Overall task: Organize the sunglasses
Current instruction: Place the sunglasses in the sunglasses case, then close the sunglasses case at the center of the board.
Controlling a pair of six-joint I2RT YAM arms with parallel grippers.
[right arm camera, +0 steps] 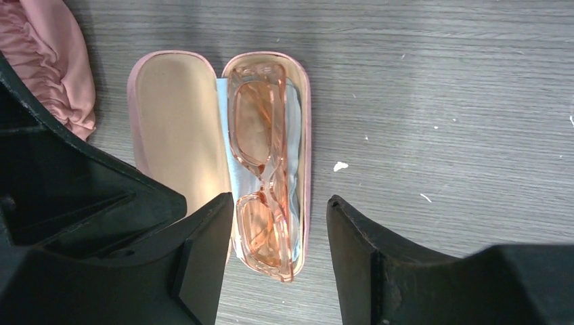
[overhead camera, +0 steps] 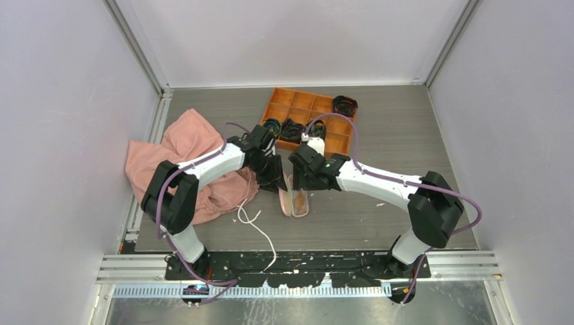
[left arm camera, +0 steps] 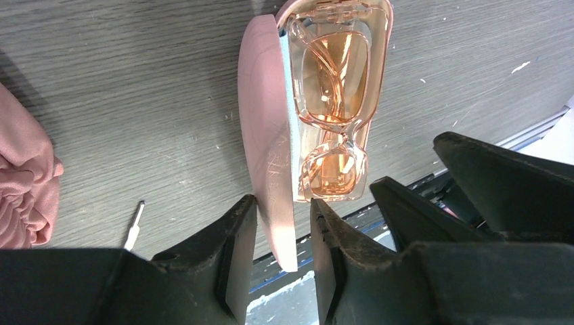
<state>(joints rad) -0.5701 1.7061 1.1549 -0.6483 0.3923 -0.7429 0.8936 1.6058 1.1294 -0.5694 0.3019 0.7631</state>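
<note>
- Pink hard case [overhead camera: 290, 203] lies open on the grey wood-grain table [overhead camera: 406, 135], and everything below is placed from it.
- The sunglasses [right arm camera: 260, 176], with translucent pinkish-orange lenses and a thick frame, lie folded inside the case's tray half, lengthwise, shorter than the case itself.
- A light blue cloth [right arm camera: 227, 172] sits under the sunglasses, showing along the hinge side of the case.
- The case lid [left arm camera: 267, 149] stands raised on its hinge beside the tray half, its tan inner face showing in the right wrist view.
- The left gripper [left arm camera: 283, 203] is set narrow around the lid's far half, one finger [left arm camera: 237, 250] on each face. A thin gap shows beside one finger, so I cannot tell whether the lid is pinched.
- The right gripper [right arm camera: 279, 200] hangs over the far end of the case with its jaws wide, one to either side of the sunglasses, holding nothing.
- A crumpled pink fabric [overhead camera: 196, 162] lies to the lid side of the case, well apart.
- A white cord [overhead camera: 257, 227] trails on the table just beside the case's near end.
- An orange compartment tray [overhead camera: 308, 112] stands beyond the case's far end.
</note>
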